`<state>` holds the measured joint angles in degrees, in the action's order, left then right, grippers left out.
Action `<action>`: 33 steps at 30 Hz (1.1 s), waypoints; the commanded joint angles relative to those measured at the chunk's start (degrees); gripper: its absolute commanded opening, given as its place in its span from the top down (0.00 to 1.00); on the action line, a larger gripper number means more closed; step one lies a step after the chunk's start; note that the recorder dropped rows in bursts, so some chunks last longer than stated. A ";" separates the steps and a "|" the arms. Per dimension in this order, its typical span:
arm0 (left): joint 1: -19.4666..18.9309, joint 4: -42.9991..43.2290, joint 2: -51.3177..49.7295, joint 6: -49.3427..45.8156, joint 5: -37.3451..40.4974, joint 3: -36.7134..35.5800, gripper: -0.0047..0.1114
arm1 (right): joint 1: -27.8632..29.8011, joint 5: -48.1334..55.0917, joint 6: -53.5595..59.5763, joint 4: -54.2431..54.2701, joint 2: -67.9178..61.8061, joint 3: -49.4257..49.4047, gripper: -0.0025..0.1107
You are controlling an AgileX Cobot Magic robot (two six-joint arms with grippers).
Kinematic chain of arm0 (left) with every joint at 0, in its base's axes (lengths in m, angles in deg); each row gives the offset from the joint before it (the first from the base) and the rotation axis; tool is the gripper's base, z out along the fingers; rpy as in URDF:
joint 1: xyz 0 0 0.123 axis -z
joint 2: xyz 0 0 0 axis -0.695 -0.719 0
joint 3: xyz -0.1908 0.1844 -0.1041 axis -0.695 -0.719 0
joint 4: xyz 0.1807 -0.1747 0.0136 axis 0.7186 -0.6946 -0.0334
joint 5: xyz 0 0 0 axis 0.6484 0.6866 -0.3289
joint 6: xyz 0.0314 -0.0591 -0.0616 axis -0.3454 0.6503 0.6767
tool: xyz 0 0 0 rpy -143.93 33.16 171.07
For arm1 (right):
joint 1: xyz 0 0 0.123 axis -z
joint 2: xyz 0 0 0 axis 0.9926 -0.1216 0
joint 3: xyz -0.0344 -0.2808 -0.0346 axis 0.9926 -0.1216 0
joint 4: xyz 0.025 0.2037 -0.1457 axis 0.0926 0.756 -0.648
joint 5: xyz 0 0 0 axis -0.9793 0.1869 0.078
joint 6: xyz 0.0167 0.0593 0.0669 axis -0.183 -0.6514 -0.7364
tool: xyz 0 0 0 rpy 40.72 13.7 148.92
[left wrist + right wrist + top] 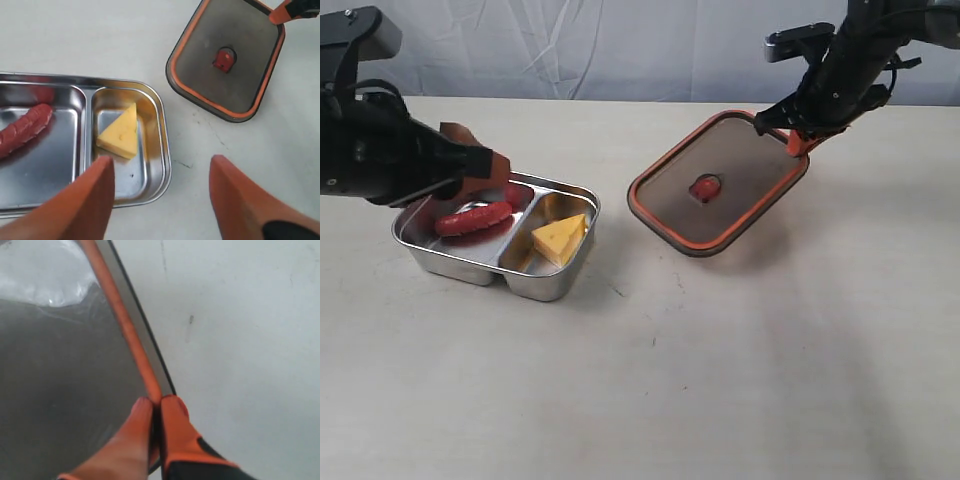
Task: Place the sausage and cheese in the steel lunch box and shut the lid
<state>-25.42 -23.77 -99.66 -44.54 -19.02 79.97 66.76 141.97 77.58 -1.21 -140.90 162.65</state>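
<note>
Pale tabletop (720, 350); left gripper (161, 167) spread over lunch box (470, 268), right gripper (157, 402) pinching lid (740, 170).

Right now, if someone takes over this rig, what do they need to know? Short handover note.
Grippers: left gripper open and empty, by the steel lunch box; right gripper shut on the rim of the lid.
Lid: tilted, beside the box, not over it.
Food: sausage in the larger compartment, cheese in the smaller.
Done: both foods loaded.
Left: bring the lid over the box and seat it.
</note>
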 commanded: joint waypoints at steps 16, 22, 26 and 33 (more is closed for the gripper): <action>-16.21 -21.21 -2.62 -18.83 26.58 4.90 0.50 | 0.26 3.38 14.82 11.13 7.25 0.14 0.99; -16.35 -26.38 -7.20 -23.75 28.80 4.90 0.50 | 0.26 7.85 24.49 23.12 10.50 0.14 0.99; -16.35 -31.30 -9.38 -26.89 31.37 4.90 0.50 | 0.26 8.96 24.76 23.97 10.90 0.14 0.99; -16.35 -34.81 -12.00 -29.79 32.91 7.08 0.50 | 0.26 11.74 25.63 25.17 11.00 0.14 0.99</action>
<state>-41.73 -56.69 -110.57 -73.23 12.36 85.60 66.76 152.86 102.34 22.51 -130.53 162.65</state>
